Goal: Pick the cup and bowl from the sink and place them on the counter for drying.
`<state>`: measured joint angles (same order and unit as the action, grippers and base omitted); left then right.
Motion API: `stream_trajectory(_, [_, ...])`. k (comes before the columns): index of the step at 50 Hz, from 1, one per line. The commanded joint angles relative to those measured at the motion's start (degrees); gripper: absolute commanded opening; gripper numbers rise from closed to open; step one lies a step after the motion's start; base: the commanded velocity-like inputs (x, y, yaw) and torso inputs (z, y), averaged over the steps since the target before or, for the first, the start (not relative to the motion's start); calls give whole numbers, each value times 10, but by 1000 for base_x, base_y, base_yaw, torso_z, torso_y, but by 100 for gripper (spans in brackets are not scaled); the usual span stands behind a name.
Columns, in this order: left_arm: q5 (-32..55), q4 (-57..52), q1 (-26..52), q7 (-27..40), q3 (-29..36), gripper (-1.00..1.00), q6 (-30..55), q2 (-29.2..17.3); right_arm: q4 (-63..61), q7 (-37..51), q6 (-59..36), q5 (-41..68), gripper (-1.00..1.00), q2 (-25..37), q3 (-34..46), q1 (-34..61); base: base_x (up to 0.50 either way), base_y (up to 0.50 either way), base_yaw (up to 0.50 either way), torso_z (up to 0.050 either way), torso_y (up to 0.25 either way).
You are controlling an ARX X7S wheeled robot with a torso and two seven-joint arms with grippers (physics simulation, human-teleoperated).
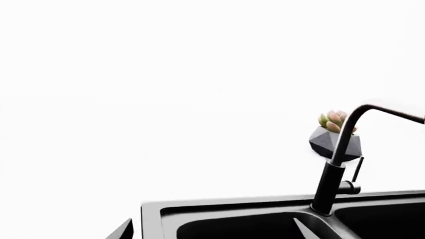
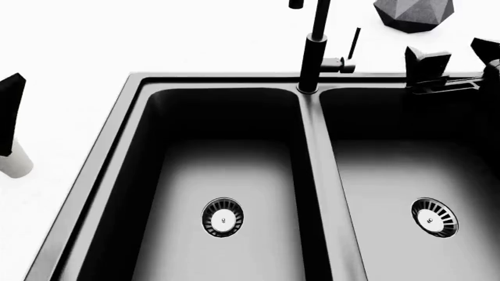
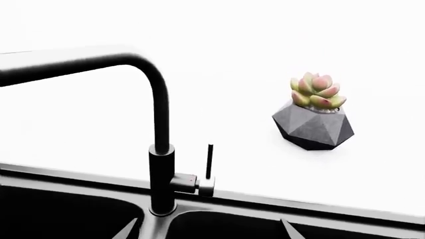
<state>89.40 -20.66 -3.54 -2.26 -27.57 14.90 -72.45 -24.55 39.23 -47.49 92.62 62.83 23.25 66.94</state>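
Both sink [image 2: 312,146] basins lie empty; the cup [image 2: 14,163] stands on the white bench [image 2: 70,52] under the left gripper [image 2: 9,114], jaw state unclear; right gripper [image 2: 457,61] jaws apart.

Two basins [image 2: 222,175], one faucet [image 2: 311,52], one planter [image 2: 413,13]

A dark grey faceted planter [image 3: 313,126] holding a pink-tipped green succulent [image 3: 317,91] stands alone on the bright white surface, seen behind the tall black tap's thin lever from the right wrist view and cropped at the upper edge of the head view.
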Motion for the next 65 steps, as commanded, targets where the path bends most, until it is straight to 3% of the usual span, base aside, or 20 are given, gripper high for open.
stream_trajectory(1, [33,19,66,25,70,100,-26,-37,42,-1,-66,14,100,-29,21,100,0,0,0,0,0])
stream_trajectory(8, [51,14,70,31,38,100,-10,-47,47,10,-92,34,100,-34,24,142,0,0,0,0,0])
stream_trajectory(18, [75,22,111,38,97,100,-38,-90,76,62,-160,108,100,-56,45,254,0,0,0,0,0])
stream_trajectory(27, [128,22,143,31,183,100,-108,-171,118,46,-193,87,100,-88,64,318,0,0,0,0,0])
stream_trajectory(36, [134,17,157,34,185,100,-96,-175,143,24,-210,65,100,-95,73,347,0,0,0,0,0])
stream_trajectory(38, [83,49,329,66,348,100,75,-63,152,21,-217,63,100,-101,77,361,0,0,0,0,0])
stream_trajectory(40, [77,58,501,72,364,100,101,-47,160,18,-225,60,100,-108,81,375,0,0,0,0,0])
stream_trajectory(41, [76,59,520,75,367,100,105,-43,168,14,-230,56,100,-113,85,384,0,0,0,0,0])
stream_trajectory(49, [77,64,556,84,378,100,129,-29,199,-3,-250,38,100,-123,96,422,0,0,0,0,0])
stream_trajectory(65, [62,71,544,74,372,100,121,-30,186,-2,-230,47,100,-117,97,380,0,0,0,0,0])
